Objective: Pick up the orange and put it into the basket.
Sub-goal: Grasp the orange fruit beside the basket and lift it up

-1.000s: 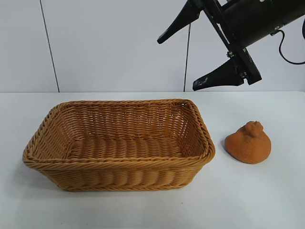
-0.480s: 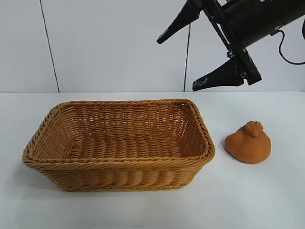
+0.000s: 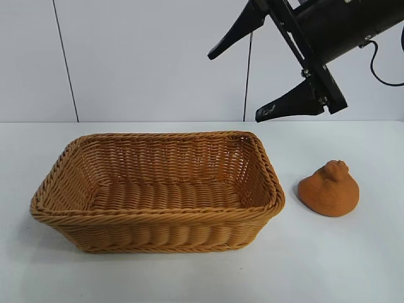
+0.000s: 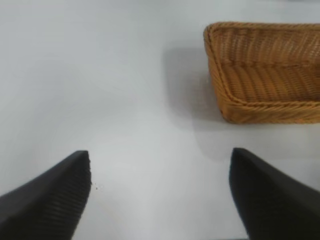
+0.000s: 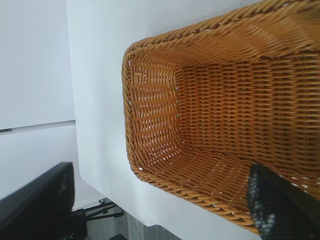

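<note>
orange [image 3: 329,189] object sits on the white table [image 3: 353,265] just right of the basket [image 3: 158,189], not touching it and not yet picked up; looks like a rough, matte, stiff, light lump, so probably grippy, best pinched across the rounded body below the knobbly top. farther back and high up, right gripper [image 3: 243,82] hangs with fingers wide apart and empty, while left gripper [image 4: 160,190], fingers also apart and empty, shows only in its wrist view.
</note>
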### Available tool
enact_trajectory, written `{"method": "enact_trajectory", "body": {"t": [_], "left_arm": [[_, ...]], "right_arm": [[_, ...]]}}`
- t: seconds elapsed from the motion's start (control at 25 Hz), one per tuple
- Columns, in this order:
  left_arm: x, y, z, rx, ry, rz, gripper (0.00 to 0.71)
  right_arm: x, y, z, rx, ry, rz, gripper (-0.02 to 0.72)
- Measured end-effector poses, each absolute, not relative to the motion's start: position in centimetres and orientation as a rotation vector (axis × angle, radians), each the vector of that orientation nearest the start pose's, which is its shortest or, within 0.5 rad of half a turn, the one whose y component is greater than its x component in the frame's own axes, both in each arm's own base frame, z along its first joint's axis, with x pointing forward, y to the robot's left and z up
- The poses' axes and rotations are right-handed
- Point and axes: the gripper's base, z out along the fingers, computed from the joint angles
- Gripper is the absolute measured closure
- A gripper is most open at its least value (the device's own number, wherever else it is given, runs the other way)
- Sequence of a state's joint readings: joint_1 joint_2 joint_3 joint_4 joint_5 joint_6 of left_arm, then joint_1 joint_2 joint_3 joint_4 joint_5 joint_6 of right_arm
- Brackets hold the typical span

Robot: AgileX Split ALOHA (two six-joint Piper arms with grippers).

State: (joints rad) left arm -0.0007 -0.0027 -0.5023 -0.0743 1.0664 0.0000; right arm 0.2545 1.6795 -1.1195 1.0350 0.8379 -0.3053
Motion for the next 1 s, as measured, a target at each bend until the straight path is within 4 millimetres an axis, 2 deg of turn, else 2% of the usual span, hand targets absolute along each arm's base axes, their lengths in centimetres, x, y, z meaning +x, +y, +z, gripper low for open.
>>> {"method": "enact_trajectory", "body": {"t": [0.12, 0.24, 0.44, 0.64, 0.8, 1.0], "left_arm": [[-0.6, -0.6, 27.8, 0.005, 2.043, -0.089, 0.161], [-0.6, -0.6, 27.8, 0.005, 2.043, -0.089, 0.161], [-0.6, -0.6, 27.8, 0.005, 2.043, -0.089, 0.161], [-0.6, -0.6, 27.8, 0.005, 2.043, -0.089, 0.161], [-0.6, -0.6, 27.8, 0.005, 2.043, -0.089, 0.161], [-0.6, -0.6, 27.8, 0.005, 2.043, -0.089, 0.161]], "right_arm": [[31.4, 14.1, 24.5, 0.064, 2.662, 1.143, 0.063], [31.5, 13.6, 24.8, -0.007, 2.720, 1.030, 0.063], [32.3, 12.0, 26.8, -0.150, 2.835, 0.666, 0.063], [32.6, 10.0, 28.2, -0.195, 2.910, 0.308, 0.063], [32.7, 9.2, 28.1, -0.219, 2.927, 0.161, 0.063], [33.7, 8.7, 26.5, -0.215, 2.969, 0.111, 0.063]]}}
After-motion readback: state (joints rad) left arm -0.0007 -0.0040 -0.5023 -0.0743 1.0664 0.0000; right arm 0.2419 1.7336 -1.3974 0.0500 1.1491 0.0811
